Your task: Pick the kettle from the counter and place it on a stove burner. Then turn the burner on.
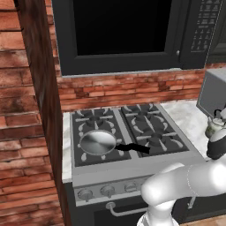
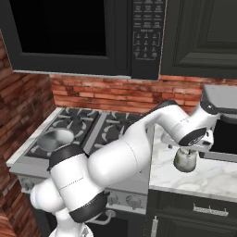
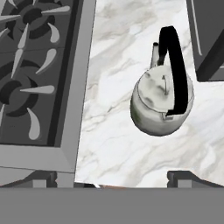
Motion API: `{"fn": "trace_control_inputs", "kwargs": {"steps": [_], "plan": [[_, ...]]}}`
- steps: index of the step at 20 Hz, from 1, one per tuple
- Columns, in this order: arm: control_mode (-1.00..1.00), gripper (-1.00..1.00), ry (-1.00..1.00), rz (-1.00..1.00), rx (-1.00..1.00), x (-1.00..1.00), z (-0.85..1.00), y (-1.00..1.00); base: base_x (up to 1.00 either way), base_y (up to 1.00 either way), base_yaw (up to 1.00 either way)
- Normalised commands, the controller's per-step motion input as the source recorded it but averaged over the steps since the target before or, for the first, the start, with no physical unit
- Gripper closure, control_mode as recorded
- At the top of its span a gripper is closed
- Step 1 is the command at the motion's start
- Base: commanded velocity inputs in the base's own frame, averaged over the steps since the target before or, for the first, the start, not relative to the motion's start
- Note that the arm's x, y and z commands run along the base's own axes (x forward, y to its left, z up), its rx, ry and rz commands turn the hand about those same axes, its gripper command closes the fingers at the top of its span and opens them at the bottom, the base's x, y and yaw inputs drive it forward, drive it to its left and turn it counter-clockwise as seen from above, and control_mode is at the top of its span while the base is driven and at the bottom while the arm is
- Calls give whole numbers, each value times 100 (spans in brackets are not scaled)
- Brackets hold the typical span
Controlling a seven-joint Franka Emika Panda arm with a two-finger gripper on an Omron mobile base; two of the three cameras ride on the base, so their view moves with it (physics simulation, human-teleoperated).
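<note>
One kettle [image 3: 159, 103] – four stove burners [image 1: 95, 119] – one frying pan [image 1: 98, 142]

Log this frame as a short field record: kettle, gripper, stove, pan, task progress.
kettle: kettle upright on the counter, right of the stove, handle arched over its lid
gripper: gripper open, above the kettle, holding nothing
stove: four burners; nearest stove burner bare
pan: frying pan on the front left burner, handle pointing right
beside kettle: dark grey appliance on the counter
task progress: kettle not yet picked
</note>
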Motion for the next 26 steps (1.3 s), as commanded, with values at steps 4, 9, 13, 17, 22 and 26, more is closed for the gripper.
{"fn": "trace_control_inputs", "kwargs": {"steps": [4, 9, 13, 17, 22, 26], "plan": [[-100, -100, 0, 3, 0, 8, -11, -14, 0, 0, 0], [-100, -100, 0, 3, 0, 11, -10, -13, 0, 0, 0], [-100, -100, 0, 3, 0, 16, -8, -11, 0, 0, 0], [-100, -100, 0, 3, 0, 18, -7, -10, 0, 0, 0], [-100, -100, 0, 3, 0, 17, -6, -12, 0, 0, 0], [-100, -100, 0, 4, 0, 15, -8, -19, 0, 0, 0]]}}
